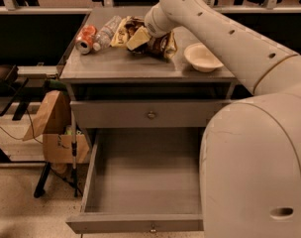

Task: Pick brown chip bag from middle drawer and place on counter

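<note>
The brown chip bag point(162, 45) lies crinkled on the counter point(121, 69), towards the back middle, between the clear plastic bottle and the white bowl. My gripper point(139, 38) is at the end of the arm that reaches in from the right. It is right at the bag, low over the counter. The middle drawer point(145, 180) is pulled out wide below and is empty. The drawer above it point(150, 115) is closed.
An orange soda can point(85, 38) and a clear plastic bottle point(107, 30) lie at the counter's back left. A white bowl point(202, 57) sits at its right. A cardboard box point(54, 128) stands on the floor left of the cabinet. My white body point(259, 167) covers the drawer's right side.
</note>
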Robot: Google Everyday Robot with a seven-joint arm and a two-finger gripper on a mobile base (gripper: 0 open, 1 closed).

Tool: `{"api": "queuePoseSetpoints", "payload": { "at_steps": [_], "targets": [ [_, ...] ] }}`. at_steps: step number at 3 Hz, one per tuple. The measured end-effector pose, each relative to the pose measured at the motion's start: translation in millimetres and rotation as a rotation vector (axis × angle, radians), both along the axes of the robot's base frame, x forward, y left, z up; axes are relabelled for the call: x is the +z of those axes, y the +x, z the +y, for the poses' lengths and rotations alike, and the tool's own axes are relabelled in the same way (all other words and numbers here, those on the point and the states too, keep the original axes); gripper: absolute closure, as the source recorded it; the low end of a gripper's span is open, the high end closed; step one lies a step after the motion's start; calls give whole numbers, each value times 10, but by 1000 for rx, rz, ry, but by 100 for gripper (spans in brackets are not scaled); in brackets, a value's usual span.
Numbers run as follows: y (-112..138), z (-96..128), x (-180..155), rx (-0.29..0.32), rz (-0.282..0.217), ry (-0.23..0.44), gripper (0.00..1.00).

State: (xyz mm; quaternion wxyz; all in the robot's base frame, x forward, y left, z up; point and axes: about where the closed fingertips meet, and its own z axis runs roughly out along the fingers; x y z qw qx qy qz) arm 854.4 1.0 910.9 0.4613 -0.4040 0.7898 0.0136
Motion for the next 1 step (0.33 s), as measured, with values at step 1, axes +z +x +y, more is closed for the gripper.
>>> {"api": "queuePoseSetpoints", "payload": {
  "at_steps": [1],
  "targets": [
    [0, 0, 0, 0, 0, 0, 0]
  ]
}}
